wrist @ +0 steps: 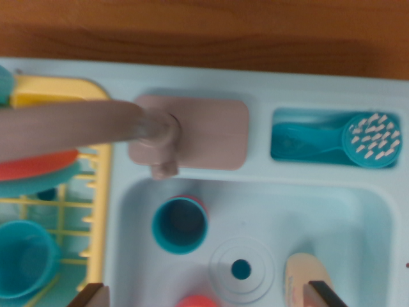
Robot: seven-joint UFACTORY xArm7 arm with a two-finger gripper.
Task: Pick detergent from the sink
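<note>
Wrist camera looks straight down over the toy sink (377, 211). Two dark fingertips poke in at the bottom edge, one at the wrist view's left (89, 295), one at the right; the gripper (204, 295) is spread wide, holding nothing. Right fingertip overlaps the cream detergent bottle (303, 272), which lies in the basin at the lower right, near the drain (241, 269); contact cannot be told.

Surface: pale blue plastic sink unit on a brown wooden tabletop (204, 25), visible as a strip along the top. Picture is blurry.

Counts: one mauve faucet (70, 128), its base plate behind the basin, spout swung toward the wrist view's left over the rack. One teal scrub brush (370, 141) with white bristles lying in a teal recess at upper right. One teal cup (179, 225) upright in the basin, left of the drain, with a pink rim showing behind it. One red object (198, 301) cut off at the bottom edge, can't identify. One yellow dish rack (96, 192) at left holding one teal cup (25, 259), one orange-red plate (38, 165), one teal plate beneath it.
</note>
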